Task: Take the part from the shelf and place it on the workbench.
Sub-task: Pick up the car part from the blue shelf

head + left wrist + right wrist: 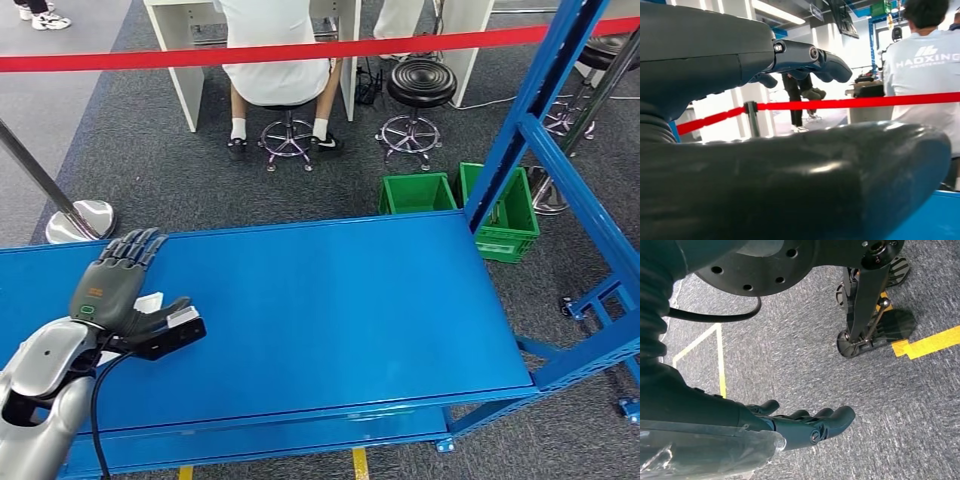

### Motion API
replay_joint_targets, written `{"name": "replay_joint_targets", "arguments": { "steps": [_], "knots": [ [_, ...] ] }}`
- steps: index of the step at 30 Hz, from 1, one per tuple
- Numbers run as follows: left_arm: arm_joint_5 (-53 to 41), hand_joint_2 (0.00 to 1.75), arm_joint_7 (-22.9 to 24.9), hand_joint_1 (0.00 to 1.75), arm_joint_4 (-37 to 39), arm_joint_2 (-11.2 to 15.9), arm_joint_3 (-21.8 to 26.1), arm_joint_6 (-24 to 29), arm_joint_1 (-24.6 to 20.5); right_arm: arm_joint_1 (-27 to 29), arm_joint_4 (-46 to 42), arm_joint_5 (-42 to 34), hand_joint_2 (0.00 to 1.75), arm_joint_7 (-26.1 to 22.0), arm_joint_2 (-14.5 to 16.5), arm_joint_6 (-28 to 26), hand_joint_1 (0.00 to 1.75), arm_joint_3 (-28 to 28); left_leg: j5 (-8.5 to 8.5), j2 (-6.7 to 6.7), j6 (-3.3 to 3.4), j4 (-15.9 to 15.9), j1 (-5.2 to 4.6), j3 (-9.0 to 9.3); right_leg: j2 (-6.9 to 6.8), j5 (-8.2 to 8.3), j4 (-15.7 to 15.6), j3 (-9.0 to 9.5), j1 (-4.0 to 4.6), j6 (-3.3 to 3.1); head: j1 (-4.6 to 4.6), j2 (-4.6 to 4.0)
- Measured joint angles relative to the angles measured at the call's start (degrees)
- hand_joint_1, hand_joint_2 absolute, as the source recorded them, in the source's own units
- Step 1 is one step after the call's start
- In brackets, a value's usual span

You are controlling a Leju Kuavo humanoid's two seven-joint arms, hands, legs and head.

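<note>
Head view showed the smooth blue metal workbench [332, 310], a long flat slab, and everything else is placed from it. At its near-left end the left hand [113, 285] lay low over the surface, dark fingers stretched forward and apart, thumb reaching sideways, and under the hand showed the part [170, 330], a flat white piece; whether the hand gripped it or merely touched it could not be told. Beyond the bench's far edge stood two green plastic crates [453, 200] on coarse grey carpet, a round black stool [421, 85], and a taut red barrier tape [302, 50]. Left wrist view showed a glossy rounded thumb [798, 180] and jointed fingers [810, 57] extended above a corner of the bench. Right wrist view showed the right hand [798, 425] hanging over carpet, fingers loosely extended, holding nothing.
</note>
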Motion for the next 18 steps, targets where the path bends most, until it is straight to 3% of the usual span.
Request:
{"name": "replay_joint_targets", "arguments": {
  "steps": [10, 18],
  "knots": [
    [4.11, 0.0, -1.58, 0.0, -9.88, 6.92, 0.41, 1.91, 11.38, 0.39, 0.0, 0.0, 1.75, 0.03, 0.29, 0.2, 0.0, -2.36, -0.15, 0.06, -0.02, 0.0, 0.01, 0.04, 0.02, -0.17, 0.0, -0.01, 0.02, -0.07, 0.01, 0.0],
    [3.02, 0.0, -2.24, 0.0, -14.93, 9.37, 2.83, 6.9, 19.28, 0.63, 0.0, 0.0, 1.75, -0.6, 0.51, 0.38, 0.0, -3.69, -0.26, 0.06, 0.02, 0.0, -0.01, 0.08, 0.02, -0.25, 0.0, 0.07, 0.02, -0.05, 0.01, 0.0]
  ]
}}
